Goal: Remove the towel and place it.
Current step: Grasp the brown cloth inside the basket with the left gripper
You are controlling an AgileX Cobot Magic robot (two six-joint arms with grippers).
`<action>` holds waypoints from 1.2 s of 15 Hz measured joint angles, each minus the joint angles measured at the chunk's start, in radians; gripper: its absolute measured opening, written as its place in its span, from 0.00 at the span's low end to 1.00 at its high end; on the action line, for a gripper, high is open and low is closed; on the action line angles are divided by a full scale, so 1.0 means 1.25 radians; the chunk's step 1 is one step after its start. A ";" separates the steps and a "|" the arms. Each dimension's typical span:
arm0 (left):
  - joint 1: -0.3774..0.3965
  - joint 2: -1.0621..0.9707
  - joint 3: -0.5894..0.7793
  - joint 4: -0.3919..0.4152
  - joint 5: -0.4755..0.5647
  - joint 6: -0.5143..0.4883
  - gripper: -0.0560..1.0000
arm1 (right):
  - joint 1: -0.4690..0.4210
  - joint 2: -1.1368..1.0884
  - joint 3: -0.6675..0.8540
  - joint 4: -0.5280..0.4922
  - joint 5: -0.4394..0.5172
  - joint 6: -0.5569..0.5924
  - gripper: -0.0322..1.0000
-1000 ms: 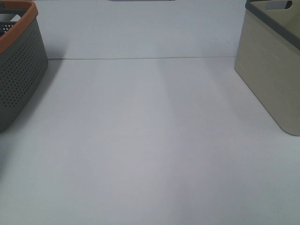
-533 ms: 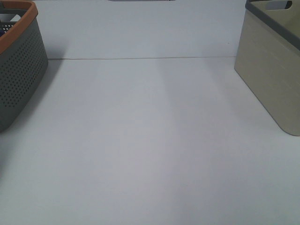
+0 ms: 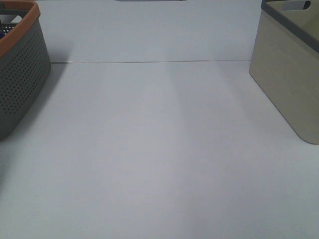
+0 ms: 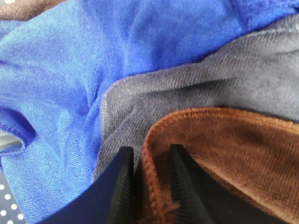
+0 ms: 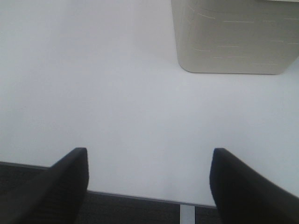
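The towel (image 4: 224, 144), reddish-brown with a stitched hem, lies among other cloths and shows only in the left wrist view. My left gripper (image 4: 150, 153) has its two dark fingers pressed close on either side of the towel's hem, which fills the narrow gap between them. My right gripper (image 5: 148, 161) stands open with nothing between its fingers, hanging over the near edge of the white table (image 5: 117, 93). Neither gripper shows in the exterior high view.
A blue cloth (image 4: 70, 70) and a grey cloth (image 4: 224, 79) lie beside and under the towel. A grey perforated basket with an orange rim (image 3: 20, 69) stands at the table's left, a beige basket (image 3: 289, 79) at its right.
The little that shows inside the grey basket's opening has shifted slightly. The table and both baskets stand as before.
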 joint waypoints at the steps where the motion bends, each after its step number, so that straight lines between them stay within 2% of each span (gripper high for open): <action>1: 0.000 0.000 0.000 0.000 -0.004 0.000 0.26 | 0.000 0.000 0.000 0.000 0.000 0.000 0.65; 3: 0.000 0.000 0.000 0.000 -0.006 0.000 0.07 | 0.000 0.000 0.000 0.000 0.000 0.000 0.65; 4: 0.000 -0.002 0.000 0.000 -0.006 0.000 0.05 | 0.000 0.000 0.000 0.000 0.000 0.000 0.65; 8: 0.000 -0.076 0.000 0.009 0.043 -0.014 0.05 | 0.000 0.000 0.000 0.000 0.000 0.000 0.65; 11: 0.000 -0.164 0.000 0.009 0.137 -0.119 0.05 | 0.000 0.000 0.000 0.000 0.000 0.000 0.65; 12: -0.002 -0.227 0.000 0.010 0.233 -0.154 0.05 | 0.000 0.000 0.000 0.000 0.000 0.000 0.65; 13: -0.002 -0.264 0.000 0.012 0.261 -0.165 0.05 | 0.000 0.000 0.000 0.000 0.000 0.000 0.65; 18: -0.002 -0.458 -0.001 0.012 0.271 -0.263 0.05 | 0.000 0.000 0.000 0.000 0.000 0.000 0.65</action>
